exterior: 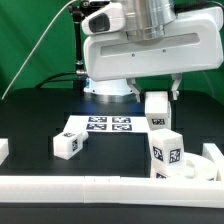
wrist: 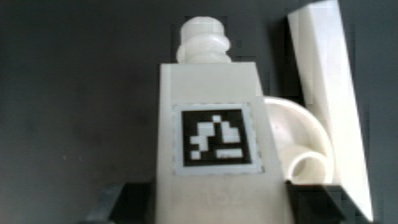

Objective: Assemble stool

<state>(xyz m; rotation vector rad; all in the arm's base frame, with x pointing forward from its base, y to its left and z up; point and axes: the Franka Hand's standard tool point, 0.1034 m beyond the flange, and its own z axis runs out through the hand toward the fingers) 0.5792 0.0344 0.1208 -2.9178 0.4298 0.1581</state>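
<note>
My gripper [exterior: 156, 97] is shut on a white stool leg [exterior: 156, 108] and holds it above the table, to the exterior view's right of the marker board. In the wrist view this leg [wrist: 217, 120] fills the middle between the dark fingers [wrist: 135, 200], tag facing the camera and threaded tip [wrist: 205, 40] pointing away. Another tagged leg [exterior: 167, 152] stands upright below it, on the round seat. The seat's edge [wrist: 306, 135] shows behind the held leg. A third leg [exterior: 68, 145] lies at the exterior view's left.
The marker board [exterior: 100, 127] lies at the table's middle. Long white border bars run along the front [exterior: 90, 186] and also show in the wrist view [wrist: 329, 70]. The arm's base [exterior: 108, 88] stands behind.
</note>
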